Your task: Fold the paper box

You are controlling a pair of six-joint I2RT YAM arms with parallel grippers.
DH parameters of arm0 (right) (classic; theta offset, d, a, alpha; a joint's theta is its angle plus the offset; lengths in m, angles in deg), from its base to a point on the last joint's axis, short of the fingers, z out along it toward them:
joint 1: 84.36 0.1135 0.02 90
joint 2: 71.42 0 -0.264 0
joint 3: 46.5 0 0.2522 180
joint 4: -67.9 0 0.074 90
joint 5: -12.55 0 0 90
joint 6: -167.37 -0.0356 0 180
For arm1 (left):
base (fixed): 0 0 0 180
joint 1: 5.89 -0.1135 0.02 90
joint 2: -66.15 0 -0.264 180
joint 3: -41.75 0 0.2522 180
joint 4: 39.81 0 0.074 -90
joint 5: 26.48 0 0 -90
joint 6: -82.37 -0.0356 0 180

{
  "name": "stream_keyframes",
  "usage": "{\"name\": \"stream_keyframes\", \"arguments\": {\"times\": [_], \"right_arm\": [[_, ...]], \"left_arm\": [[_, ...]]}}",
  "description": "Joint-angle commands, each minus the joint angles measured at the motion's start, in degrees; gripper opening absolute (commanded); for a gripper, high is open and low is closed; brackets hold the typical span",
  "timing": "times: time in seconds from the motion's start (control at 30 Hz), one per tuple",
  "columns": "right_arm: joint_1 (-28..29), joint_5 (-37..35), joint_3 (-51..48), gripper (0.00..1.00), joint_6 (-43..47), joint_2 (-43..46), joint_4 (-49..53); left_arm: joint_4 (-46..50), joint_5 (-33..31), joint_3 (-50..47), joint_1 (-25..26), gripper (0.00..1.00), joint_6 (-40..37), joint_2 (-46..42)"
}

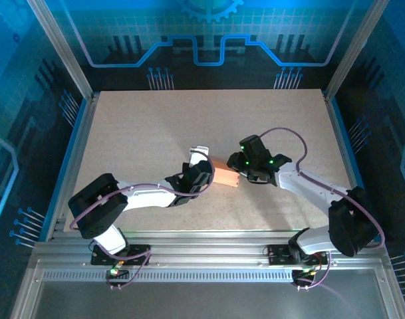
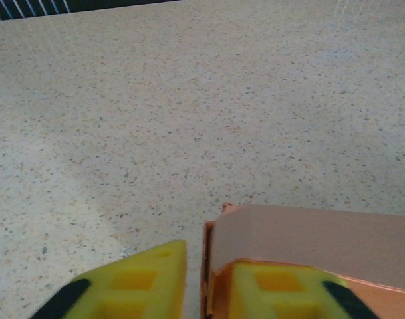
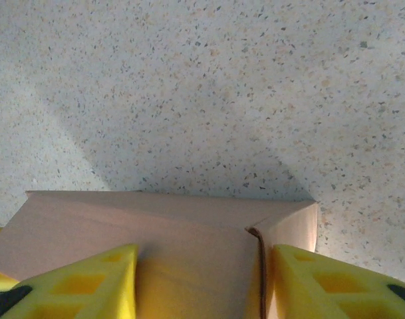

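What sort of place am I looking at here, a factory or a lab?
Probably a robotics lab test cell: left arm and right arm bolted to an aluminium frame, a speckled table, blue circuit-patterned walls closing it in.

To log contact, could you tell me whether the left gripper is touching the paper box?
Touching: the left wrist view shows one finger of the left gripper flush against the paper box, no gap.

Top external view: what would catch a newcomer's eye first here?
The salmon-pink paper box lies in the middle of the table, both arms meeting on it. The left gripper straddles one box wall; the right gripper has its fingers flanking the opposite end.
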Motion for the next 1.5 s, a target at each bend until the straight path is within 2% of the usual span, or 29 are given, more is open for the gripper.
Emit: {"name": "stream_keyframes", "arguments": {"times": [0.0, 0.3, 0.53, 0.6, 0.67, 0.73, 0.93, 1.03, 1.23, 1.37, 1.47], "right_arm": [[0.7, 3.7, -4.0, 0.45, -0.9, -4.0, 4.6], [1.9, 1.8, -5.9, 0.38, -2.9, -5.8, 2.7], [3.1, 1.4, -5.7, 0.36, -4.6, -7.0, 2.0], [3.3, 1.2, -5.4, 0.35, -5.2, -7.4, 2.2], [3.4, 1.2, -5.0, 0.35, -5.5, -7.7, 2.5], [3.5, 1.2, -4.6, 0.35, -5.2, -8.0, 2.6], [3.5, 1.0, -4.3, 0.35, -5.1, -8.6, 2.2], [3.5, 1.2, -4.2, 0.35, -5.2, -9.0, 2.1], [3.5, 1.0, -4.4, 0.35, -5.4, -9.0, 1.9], [3.5, 1.0, -4.5, 0.35, -5.4, -9.3, 1.8], [3.6, 1.0, -4.5, 0.35, -5.4, -9.4, 1.7]], "left_arm": [[12.2, 6.7, -3.3, 0.5, 0.31, 0.0, 4.1], [13.1, 9.8, -3.7, 1.3, 0.48, -1.6, 0.7], [19.0, 12.7, -0.5, 2.5, 0.73, -5.9, -1.2], [21.2, 14.0, 0.8, 2.5, 0.74, -7.1, -1.2], [21.7, 15.1, 1.1, 2.5, 0.67, -8.8, -1.4], [21.7, 16.2, 1.1, 2.5, 0.66, -10.7, -1.5], [21.3, 20.8, 0.6, 1.8, 0.79, -13.8, -3.9], [20.7, 24.7, 0.2, 0.2, 0.88, -13.6, -5.4], [18.9, 30.2, -1.8, -1.8, 0.98, -13.2, -8.7], [18.1, 33.7, -3.3, -2.8, 0.99, -13.5, -11.7], [18.2, 34.1, -4.2, -4.0, 0.99, -12.8, -14.4]]}}
